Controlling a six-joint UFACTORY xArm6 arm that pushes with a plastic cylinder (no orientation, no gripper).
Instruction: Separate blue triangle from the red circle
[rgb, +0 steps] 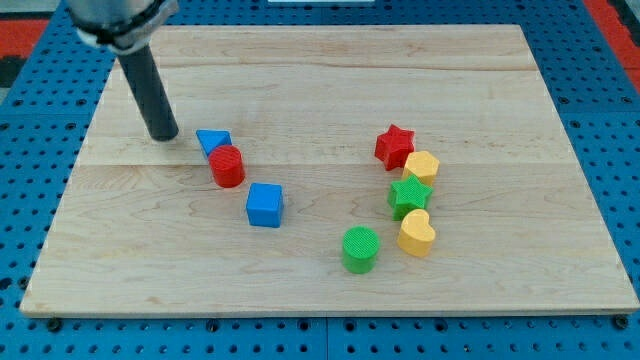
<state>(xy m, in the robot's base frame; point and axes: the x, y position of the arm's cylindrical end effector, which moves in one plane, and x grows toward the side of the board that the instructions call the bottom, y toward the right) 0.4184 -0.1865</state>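
Observation:
The blue triangle (212, 141) lies left of the board's middle, touching the red circle (227, 166) just below and to its right. My tip (163, 136) rests on the board a short way to the left of the blue triangle, apart from it. The dark rod rises up toward the view's top left.
A blue cube (265, 205) sits below and right of the red circle. On the right are a red star (394, 146), a yellow block (422, 166), a green star (408, 194), a yellow heart (416, 233) and a green circle (360, 248). The wooden board (330, 70) lies on a blue pegboard.

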